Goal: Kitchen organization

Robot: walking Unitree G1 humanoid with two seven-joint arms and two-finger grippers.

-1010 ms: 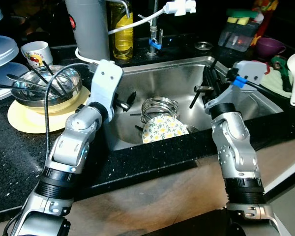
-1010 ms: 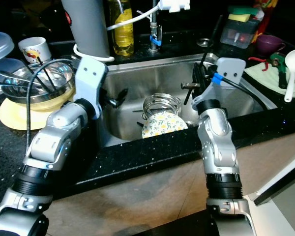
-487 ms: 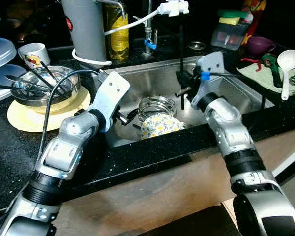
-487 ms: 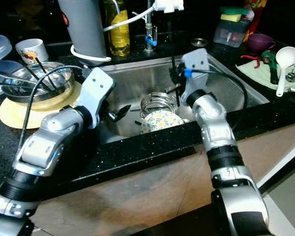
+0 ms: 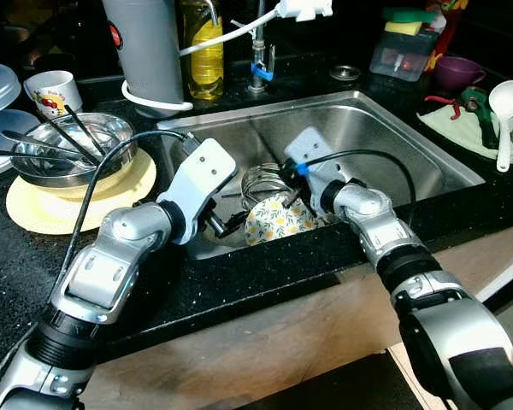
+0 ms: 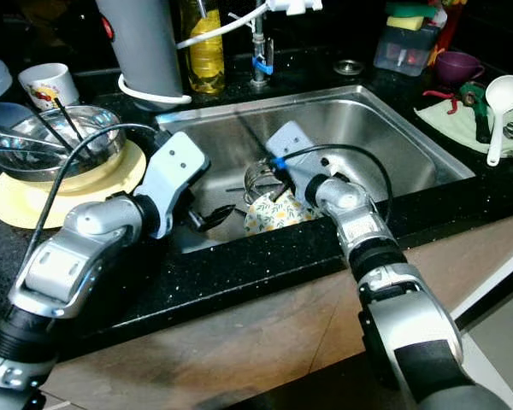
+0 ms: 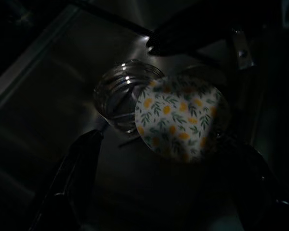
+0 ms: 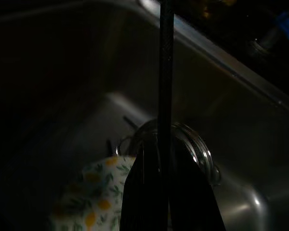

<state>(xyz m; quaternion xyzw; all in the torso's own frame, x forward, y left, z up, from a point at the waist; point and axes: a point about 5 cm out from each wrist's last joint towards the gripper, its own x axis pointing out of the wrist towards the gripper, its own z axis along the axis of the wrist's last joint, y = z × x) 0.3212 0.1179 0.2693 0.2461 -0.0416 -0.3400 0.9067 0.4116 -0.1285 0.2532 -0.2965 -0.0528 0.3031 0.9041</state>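
Observation:
A flower-patterned plate (image 5: 278, 218) leans in the steel sink (image 5: 385, 128) against a stack of shiny steel rings. My right gripper (image 5: 288, 190) is low over the stack and the plate's far edge, shut on a thin black stick (image 8: 165, 72) that runs up between its fingers (image 8: 183, 192). My left gripper (image 5: 227, 224) is down in the sink just left of the plate, open, with nothing between its fingers (image 7: 82, 163). In the left wrist view the plate (image 7: 182, 118) and the stack (image 7: 123, 94) lie ahead of it.
On the left counter a steel bowl (image 5: 68, 149) with utensils rests on a yellow plate, with a cup (image 5: 50, 90) behind. A grey cylinder (image 5: 150, 43), an oil bottle (image 5: 203, 51) and the tap (image 5: 258, 60) stand behind the sink. A white ladle (image 5: 504, 102) lies at right.
My right gripper has carried the black stick from the sink's right side down and left to the stack of steel rings. My left gripper has reached closer to the plate.

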